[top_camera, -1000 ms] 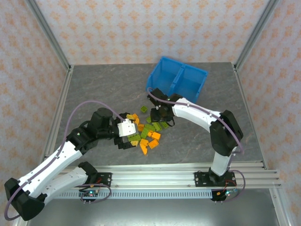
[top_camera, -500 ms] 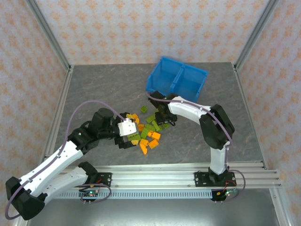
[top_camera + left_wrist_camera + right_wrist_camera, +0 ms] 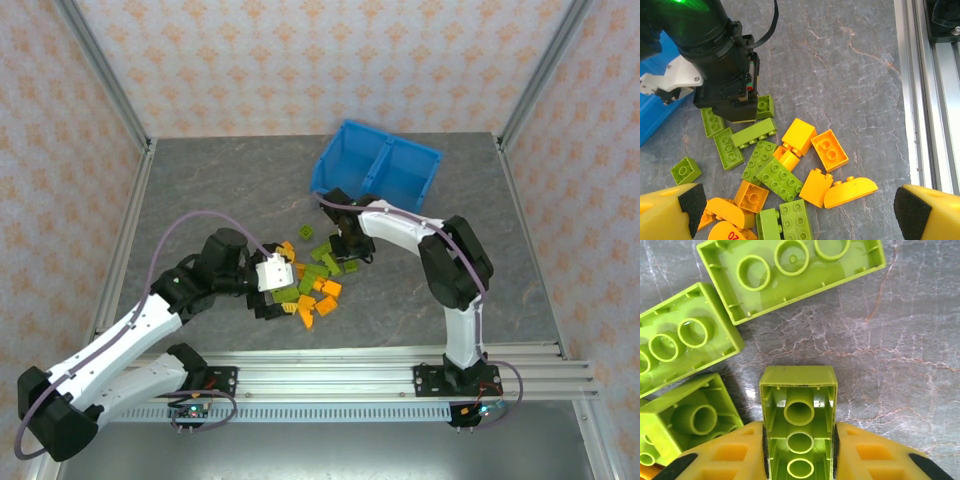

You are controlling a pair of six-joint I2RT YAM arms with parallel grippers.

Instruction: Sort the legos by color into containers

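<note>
The legos, orange and lime green, lie in a loose pile point(image 3: 312, 283) at mid-table, spread out below the left wrist camera point(image 3: 790, 170). My left gripper point(image 3: 274, 303) hovers over the pile's near-left side, open wide, its fingertips point(image 3: 687, 202) far apart with nothing between them. My right gripper point(image 3: 345, 250) is down at the pile's far side, shut on a lime green brick point(image 3: 799, 422) that lies hollow side up between its yellow fingers point(image 3: 725, 455). The containers, two compartments of one blue bin point(image 3: 345, 165), stand behind the pile.
Three more green bricks point(image 3: 790, 275) lie upside down right around the held one. A single green brick point(image 3: 306, 232) sits apart toward the bin. The aluminium rail point(image 3: 400, 365) runs along the near edge, and slanted frame posts point(image 3: 105, 70) flank the table.
My right gripper has closed on the green brick after shifting slightly within the pile's far side. The left arm has barely moved over the pile, still open.
</note>
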